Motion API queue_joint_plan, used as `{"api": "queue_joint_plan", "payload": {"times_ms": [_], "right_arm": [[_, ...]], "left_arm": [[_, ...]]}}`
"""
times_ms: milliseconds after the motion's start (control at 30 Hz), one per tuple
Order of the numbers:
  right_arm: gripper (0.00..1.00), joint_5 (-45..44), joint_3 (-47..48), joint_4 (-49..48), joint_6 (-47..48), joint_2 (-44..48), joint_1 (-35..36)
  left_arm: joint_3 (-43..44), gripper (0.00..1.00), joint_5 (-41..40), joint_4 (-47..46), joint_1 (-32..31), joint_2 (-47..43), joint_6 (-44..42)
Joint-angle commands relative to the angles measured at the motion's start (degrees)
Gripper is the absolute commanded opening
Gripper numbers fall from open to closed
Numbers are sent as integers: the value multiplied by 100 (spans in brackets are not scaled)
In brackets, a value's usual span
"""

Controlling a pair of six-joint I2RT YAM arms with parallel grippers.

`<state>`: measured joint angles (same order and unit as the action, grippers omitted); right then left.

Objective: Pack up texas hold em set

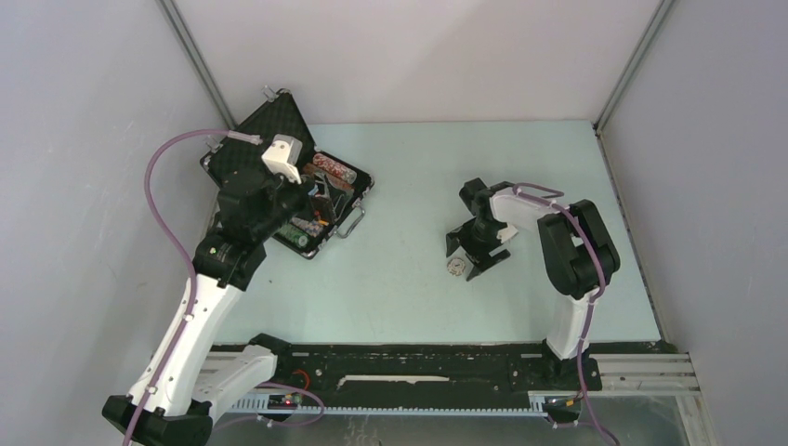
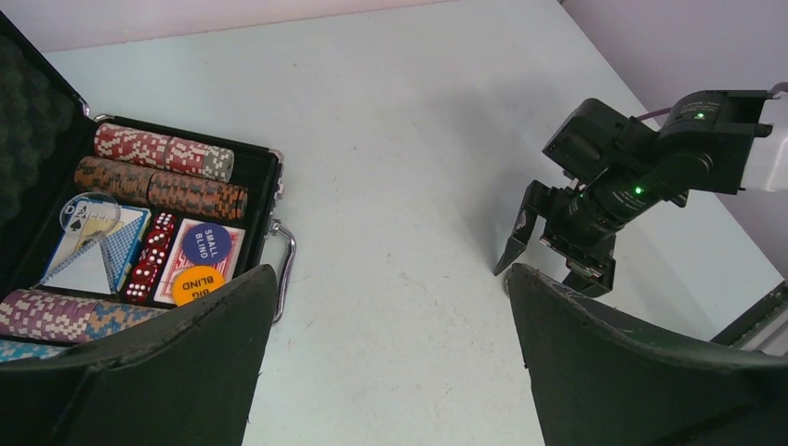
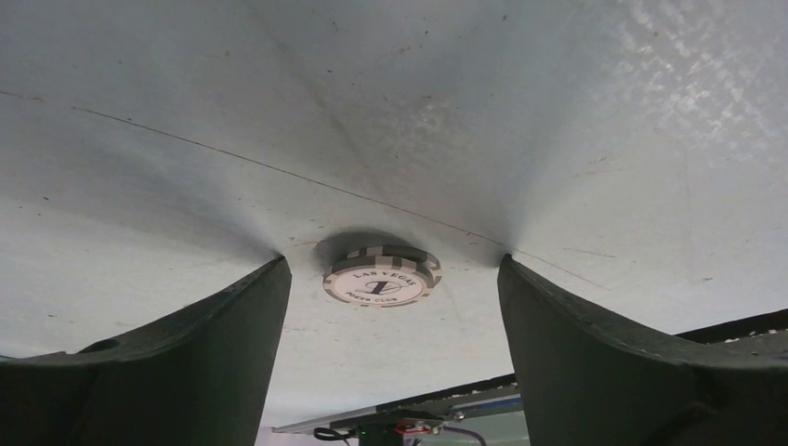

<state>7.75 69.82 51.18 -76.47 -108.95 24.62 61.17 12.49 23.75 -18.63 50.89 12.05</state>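
Observation:
The black case [image 1: 265, 125] lies open at the back left, lid leaning back. In the left wrist view the case [image 2: 272, 177] holds rows of poker chips [image 2: 163, 153], two card decks [image 2: 93, 255], red dice [image 2: 153, 255], a blue "small blind" button [image 2: 205, 243] and an orange "big blind" button [image 2: 198, 283]. My left gripper [image 1: 311, 206] hovers by the case's handle, open and empty [image 2: 390, 288]. A short stack of grey-and-white chips [image 3: 382, 274] lies on the table [image 1: 456, 268]. My right gripper [image 1: 469, 258] is open with a finger on either side of the stack [image 3: 392, 268], not touching it.
The pale table [image 1: 400, 307] is walled at the left, back and right. The case's silver handle [image 2: 283, 269] sticks out toward the table's middle. My right arm [image 2: 641, 167] shows in the left wrist view. A black rail [image 1: 418, 358] runs along the near edge.

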Motion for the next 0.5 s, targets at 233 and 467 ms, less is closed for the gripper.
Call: {"api": "queue_joint_plan", "payload": {"times_ms": [233,467], "right_arm": [[77,-162,119,-100,-505,-228,212],[71,-315,122,-176,-609,-273,308]], "left_arm": [[176,100,-85,-37,-29,-71,51],[189,100,-79,-28,-31,-73,51]]}}
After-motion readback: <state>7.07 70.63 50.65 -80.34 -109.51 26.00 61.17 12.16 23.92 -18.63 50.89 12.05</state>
